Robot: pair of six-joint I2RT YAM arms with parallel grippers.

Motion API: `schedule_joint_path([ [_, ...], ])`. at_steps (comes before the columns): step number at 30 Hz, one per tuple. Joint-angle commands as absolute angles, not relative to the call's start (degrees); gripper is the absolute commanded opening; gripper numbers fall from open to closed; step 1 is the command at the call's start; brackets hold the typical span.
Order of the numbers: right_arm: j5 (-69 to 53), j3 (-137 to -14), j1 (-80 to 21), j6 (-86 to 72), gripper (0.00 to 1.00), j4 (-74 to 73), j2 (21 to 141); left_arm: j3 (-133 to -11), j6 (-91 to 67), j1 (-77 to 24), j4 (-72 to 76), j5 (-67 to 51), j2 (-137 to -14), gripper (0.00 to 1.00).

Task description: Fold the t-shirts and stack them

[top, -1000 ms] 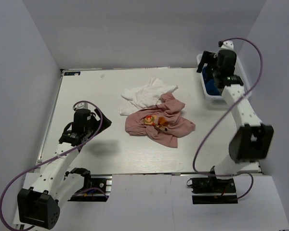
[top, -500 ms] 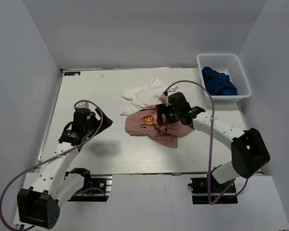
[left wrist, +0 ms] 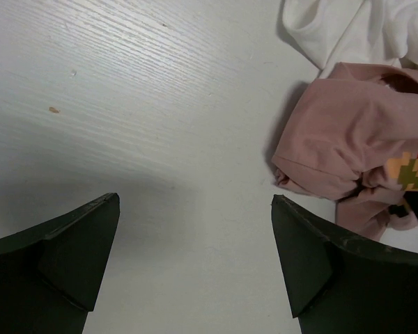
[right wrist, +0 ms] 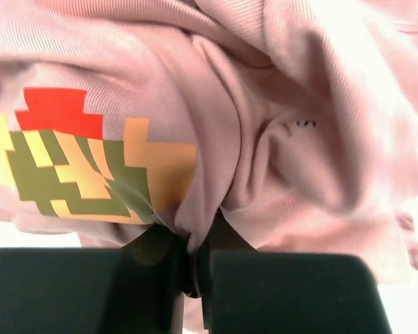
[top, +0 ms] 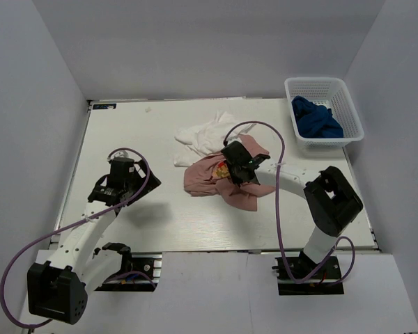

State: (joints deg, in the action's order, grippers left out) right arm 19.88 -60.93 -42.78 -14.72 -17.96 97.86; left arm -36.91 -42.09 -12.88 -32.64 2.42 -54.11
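From above, the pink shirt (top: 205, 182) lies bunched mid-way on the surface (top: 125, 125), touching the white shirt (top: 202, 136); the navy shirt (top: 315, 118) sits in the basket (top: 313, 82). Left wrist: the left fingers (left wrist: 70, 250) stand apart over bare surface. Right wrist: the right fingers (right wrist: 150, 259) are pinched on a thin pink fold, which could slip out, or drag the white shirt along

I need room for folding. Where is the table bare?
Bare: the left half of the table, between the left gripper and the pink shirt; the near strip between that shirt and the edge. Crowded: the middle, where white shirt, pink shirt and right gripper meet.
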Motion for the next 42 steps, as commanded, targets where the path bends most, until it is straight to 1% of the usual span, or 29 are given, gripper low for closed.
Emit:
schedule_joint_path([
  [1, 27.9, -66.5, -42.5, -13.8, 0.0, -17.7, 95.0, -38.2, -42.9, -13.2, -34.4, 4.3, -53.1, 1.0],
  [6, 30.5, -74.0, -41.9, -9.0, 0.0, -14.5, 82.9, -37.0, -42.9, -13.2, -33.7, 3.8, -51.7, 1.0],
  [8, 34.3, -77.9, -41.2, -5.7, 0.0, -12.2, 79.2, -37.0, -42.9, -13.2, -33.7, 3.8, -51.7, 1.0],
  [9, 35.2, -80.6, -40.3, -4.7, 0.0, -10.1, 78.2, -37.0, -43.4, -13.2, -33.7, 3.8, -51.2, 1.0],
  [14, 42.5, -86.6, -37.7, 4.4, 0.0, -4.9, 76.9, -37.0, -43.4, -13.2, -34.3, 4.3, -50.5, 1.0],
  [15, 43.3, -87.6, -36.6, 5.4, 0.0, -0.9, 76.9, -37.0, -43.4, -13.2, -34.3, 4.3, -50.5, 1.0],
  [17, 46.1, -89.5, -34.0, 8.6, 0.0, 1.7, 77.3, -37.0, -43.4, -13.2, -34.3, 4.8, -50.5, 1.0],
  [18, 46.2, -89.6, -33.5, 9.6, 0.0, 7.8, 77.5, -37.0, -43.4, -13.2, -34.3, 4.8, -50.5, 1.0],
  [20, 47.7, -92.9, -29.1, 13.3, 0.0, 12.3, 80.7, -36.0, -43.9, -13.2, -33.7, 4.8, -51.1, 1.0],
  [21, 48.1, -94.6, -29.1, 14.5, 0.0, 12.7, 80.8, -35.9, -43.9, -13.2, -33.7, 4.8, -51.1, 1.0],
  [22, 48.6, -96.0, -25.8, 15.3, 0.0, 13.4, 84.1, -35.9, -43.9, -13.2, -33.1, 4.8, -51.7, 1.0],
  [23, 48.8, -101.1, -24.8, 16.8, 0.0, 14.6, 85.4, -35.9, -43.9, -13.2, -33.1, 4.8, -51.7, 1.0],
  [24, 49.0, -103.0, -23.7, 17.2, 0.0, 14.6, 86.7, -36.6, -43.9, -13.2, -33.7, 5.4, -52.3, 1.0],
  [25, 48.5, -107.1, -20.3, 17.4, 0.0, 14.3, 91.3, -37.2, -43.9, -13.2, -33.7, 5.4, -52.8, 1.0],
  [26, 48.2, -111.6, -19.3, 17.6, 0.0, 12.8, 92.7, -37.2, -43.9, -13.2, -33.7, 6.1, -52.8, 1.0],
  [30, 45.7, -120.9, -11.0, 17.1, 0.0, 10.6, 102.2, -37.2, -43.9, -13.2, -33.7, 6.7, -52.8, 1.0],
  [34, 36.8, -120.2, -6.1, 6.9, 0.0, 3.2, 108.3, -36.6, -43.9, -13.2, -32.0, 6.7, -52.8, 1.0],
  [35, 35.8, -117.0, -3.6, 5.3, 0.0, 2.2, 109.4, -36.6, -43.4, -13.2, -32.0, 6.7, -52.8, 1.0],
  [36, 30.3, -115.4, -2.6, 3.8, 0.0, 1.8, 109.8, -37.3, -43.4, -13.2, -32.0, 6.7, -53.3, 1.0],
  [37, 28.6, -113.9, -1.9, -1.5, 0.0, 1.3, 110.1, -38.1, -42.9, -13.2, -32.0, 6.7, -53.9, 1.0],
  [38, 27.2, -111.2, 1.3, -3.4, 0.0, 0.4, 111.4, -38.8, -42.4, -13.2, -32.0, 6.0, -53.9, 1.0],
  [39, 22.3, -108.3, 2.1, -4.8, 0.0, 0.2, 111.8, -38.8, -42.4, -13.2, -32.0, 5.3, -53.9, 1.0],
  [40, 21.4, -106.9, 3.3, -8.4, 0.0, 0.2, 112.5, -39.6, -42.4, -13.2, -32.0, 5.3, -53.9, 1.0],
  [42, 19.9, -101.2, 4.6, -9.3, 0.0, 0.3, 114.0, -41.5, -41.7, -13.2, -32.0, 3.7, -53.9, 1.0],
])
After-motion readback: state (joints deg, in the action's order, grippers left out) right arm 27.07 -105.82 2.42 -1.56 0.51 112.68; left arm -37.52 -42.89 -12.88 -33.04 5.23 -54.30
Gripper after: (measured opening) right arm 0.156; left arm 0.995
